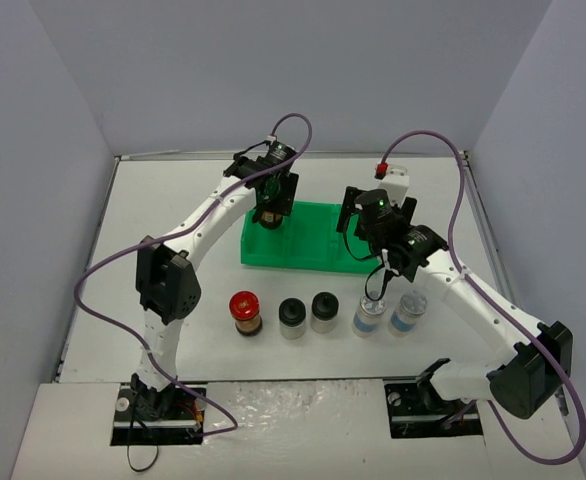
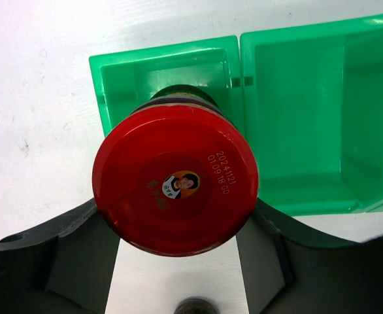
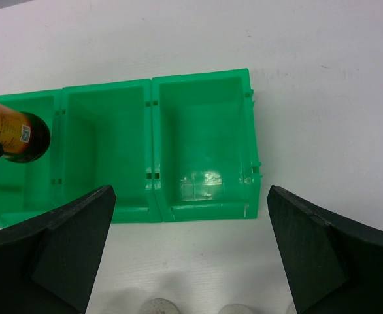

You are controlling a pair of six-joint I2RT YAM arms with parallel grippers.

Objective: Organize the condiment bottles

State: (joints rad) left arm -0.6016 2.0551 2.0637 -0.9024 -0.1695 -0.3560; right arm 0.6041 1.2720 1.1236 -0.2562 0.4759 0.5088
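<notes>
A: One jar is off the tabletop: the left hand pinches it, a finger on each side below its red cap.
B: Where is it from the bin?
A: Over the bin's left-end cell, long axis upright, cap up toward the wrist. So I judge the coming move to be a straight drop into that cell, then letting go.
B: And the right hand?
A: Spread wide, holding nothing, hovering at the bin's near side by its right end. It is the nearer hand to the two silver-capped jars, which stand just beneath it.
B: The rest?
A: A row on the bin's near side: a second red-capped jar by its left end, two black-capped jars by its middle, and the silver pair off its right end.
B: What does one view give that another lacks?
A: The left wrist sees the cap square-on, which hides the jar's base. The right wrist shows the jar's labelled side above the cell, and all three cells at once. Whether the base touches the cell floor, I cannot tell.
</notes>
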